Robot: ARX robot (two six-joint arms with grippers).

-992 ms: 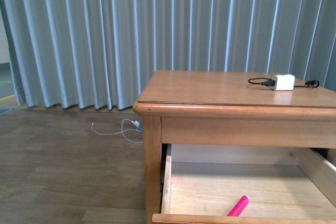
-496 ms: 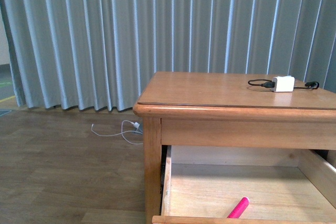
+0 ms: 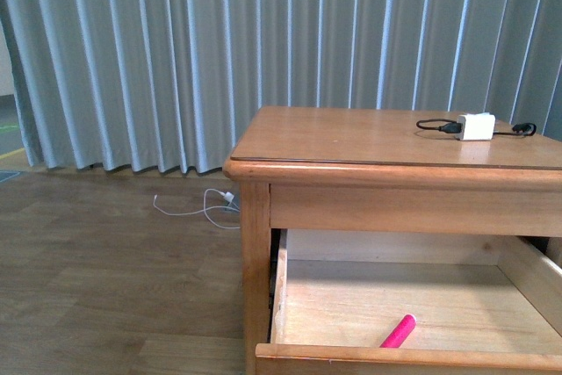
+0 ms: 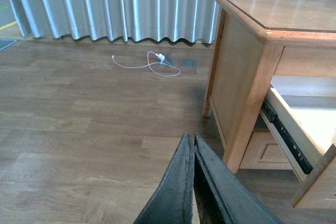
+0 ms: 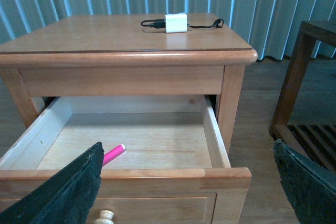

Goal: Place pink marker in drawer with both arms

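The pink marker (image 3: 398,332) lies flat on the pale floor of the pulled-out drawer (image 3: 404,359), near its front wall. In the right wrist view the pink marker (image 5: 113,154) shows partly behind one finger, inside the drawer (image 5: 157,173), whose round knob (image 5: 104,216) is at the front. My right gripper (image 5: 189,182) stands wide open in front of the drawer front, nothing between its fingers. My left gripper (image 4: 191,140) is shut on nothing, out over the floor beside the nightstand's left side. Neither arm shows in the front view.
A white charger block with black cable (image 3: 476,126) lies on the nightstand top (image 3: 351,138). A white cable (image 4: 149,64) lies on the wood floor before grey curtains (image 3: 176,50). A dark wooden stand (image 5: 310,82) is to the nightstand's right. The lower drawer front (image 4: 270,153) sits shut.
The front view has shifted: the nightstand top and charger sit slightly higher and the drawer's front edge shows more. The marker lies where it was in the drawer.
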